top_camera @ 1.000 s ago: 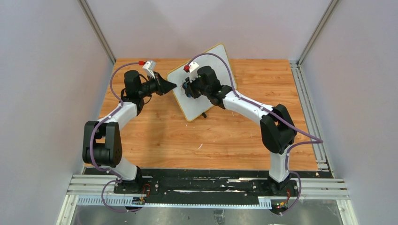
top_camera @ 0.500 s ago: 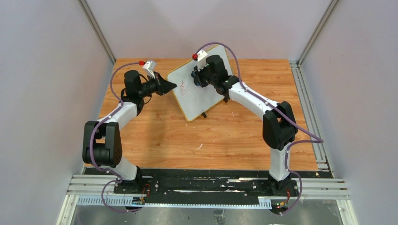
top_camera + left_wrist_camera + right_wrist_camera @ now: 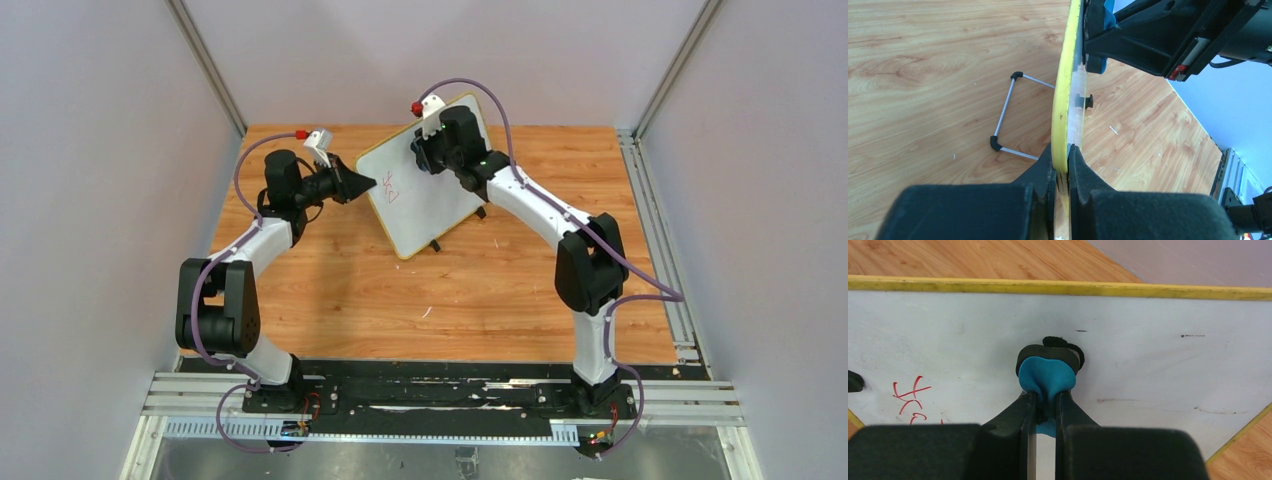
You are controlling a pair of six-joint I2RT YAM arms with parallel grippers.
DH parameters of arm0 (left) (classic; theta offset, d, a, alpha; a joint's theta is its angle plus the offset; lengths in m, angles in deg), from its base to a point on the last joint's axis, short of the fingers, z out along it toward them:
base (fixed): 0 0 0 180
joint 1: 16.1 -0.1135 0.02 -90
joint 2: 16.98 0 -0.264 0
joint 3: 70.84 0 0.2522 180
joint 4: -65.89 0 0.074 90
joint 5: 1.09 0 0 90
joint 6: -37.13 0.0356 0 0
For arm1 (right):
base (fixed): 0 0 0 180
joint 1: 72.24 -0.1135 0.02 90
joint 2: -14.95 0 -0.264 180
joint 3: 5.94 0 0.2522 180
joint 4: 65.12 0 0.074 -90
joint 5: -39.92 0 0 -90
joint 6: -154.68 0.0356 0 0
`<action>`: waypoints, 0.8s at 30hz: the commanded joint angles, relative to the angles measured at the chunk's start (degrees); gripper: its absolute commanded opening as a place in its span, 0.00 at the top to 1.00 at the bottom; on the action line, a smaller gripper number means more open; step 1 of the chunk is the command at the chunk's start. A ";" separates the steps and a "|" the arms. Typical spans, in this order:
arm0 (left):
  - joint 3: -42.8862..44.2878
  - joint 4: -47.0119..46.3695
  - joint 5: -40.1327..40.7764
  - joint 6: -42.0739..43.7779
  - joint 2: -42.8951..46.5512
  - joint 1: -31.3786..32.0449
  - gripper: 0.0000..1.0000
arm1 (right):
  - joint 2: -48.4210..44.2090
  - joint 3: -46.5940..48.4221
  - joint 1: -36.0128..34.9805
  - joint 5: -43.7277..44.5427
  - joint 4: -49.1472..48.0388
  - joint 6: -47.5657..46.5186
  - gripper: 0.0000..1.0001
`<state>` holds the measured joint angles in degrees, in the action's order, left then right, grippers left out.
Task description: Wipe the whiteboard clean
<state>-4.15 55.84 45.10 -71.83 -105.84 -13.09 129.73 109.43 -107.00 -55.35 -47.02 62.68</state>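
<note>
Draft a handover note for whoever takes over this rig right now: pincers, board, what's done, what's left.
Left pincer: shut on the whiteboard's yellow rim, steadying it.
Right pincer: shut on a blue eraser, which is pressed against the board's upper face.
Board: propped tilted on its wire stand on the table.
Done: most of the face looks clean, with only faint smudges.
Left: the red characters near the edge the left pincer holds are unerased; wipe there.
</note>
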 commanded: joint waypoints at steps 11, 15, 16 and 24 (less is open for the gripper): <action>-1.25 5.25 2.42 12.37 -0.76 0.51 1.00 | -3.29 -8.33 -10.60 -1.16 -5.77 2.33 0.99; -1.33 5.18 2.37 12.41 -0.67 0.51 1.00 | -4.01 -10.62 -11.96 -0.61 -6.57 2.76 0.99; -1.33 5.18 2.35 12.45 -0.70 0.51 1.00 | -4.18 -11.15 -12.14 -0.56 -6.67 2.89 0.99; -1.36 5.18 2.45 12.63 -0.50 0.51 1.00 | -5.59 -17.32 -12.48 2.18 -8.38 2.88 1.00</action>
<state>-4.15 56.19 44.79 -71.32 -105.46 -13.05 125.05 95.33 -118.21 -54.33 -55.70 64.72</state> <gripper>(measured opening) 0.076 0.101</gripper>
